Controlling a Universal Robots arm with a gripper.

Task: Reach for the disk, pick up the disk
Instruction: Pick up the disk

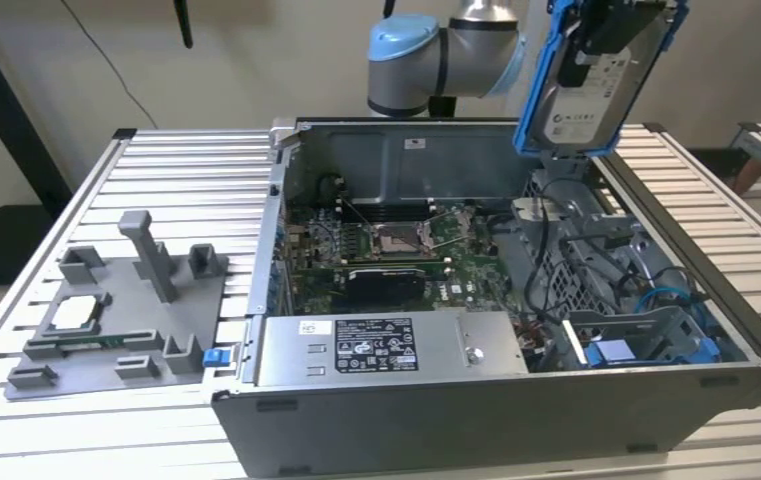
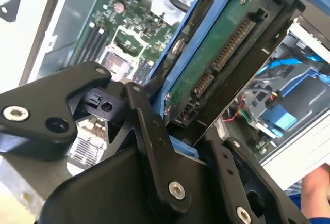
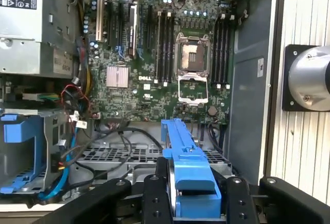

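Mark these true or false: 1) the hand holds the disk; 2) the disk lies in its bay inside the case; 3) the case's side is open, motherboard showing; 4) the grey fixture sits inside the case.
1) True: the hand is shut on the disk.
2) False: it hangs lifted above the computer case.
3) True: the motherboard is exposed.
4) False: the grey fixture lies on the table, at the exterior view's left of the case.

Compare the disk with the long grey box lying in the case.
The disk hangs upright above the open case, clamped in the end effector; the grey box lies flat inside. The disk has a blue bracket; the box has none. Both carry printed labels.
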